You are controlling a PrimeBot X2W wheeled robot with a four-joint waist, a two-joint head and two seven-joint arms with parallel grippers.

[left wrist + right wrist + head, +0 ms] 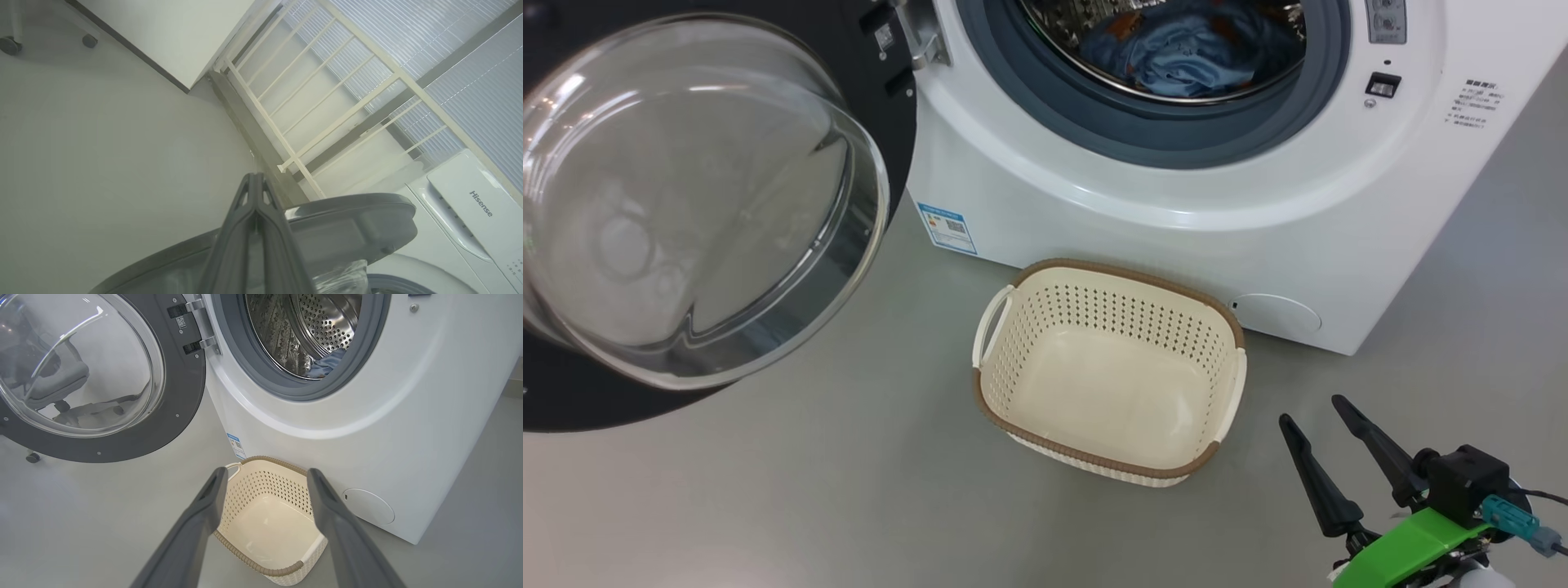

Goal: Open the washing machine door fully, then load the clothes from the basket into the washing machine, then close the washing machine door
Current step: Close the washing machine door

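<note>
The washing machine (1143, 220) stands ahead of and above my right claw (1312, 410), the mouth of its drum (327, 322) uncovered. The washing machine door (686, 196) hangs swung wide, off to that claw's left, and its grey edge lies just past the tips of my left claw (255, 179), which is pressed together on nothing; whether it touches the edge I cannot tell. I judge the door heavy and rigid, free only about its hinge (927, 49). Its glossy rim (179, 400) looks slippery and its glass bowl (73, 363) is no place to pinch, so I would push flat on the rim's outer side, far from the hinge. The basket (1094, 318), probably light, stiff plastic, sits empty just ahead of my right claw, which stands wide apart, holding nothing. The clothes (1184, 57) lie in the drum, well beyond that claw: soft, limp, light.
</note>
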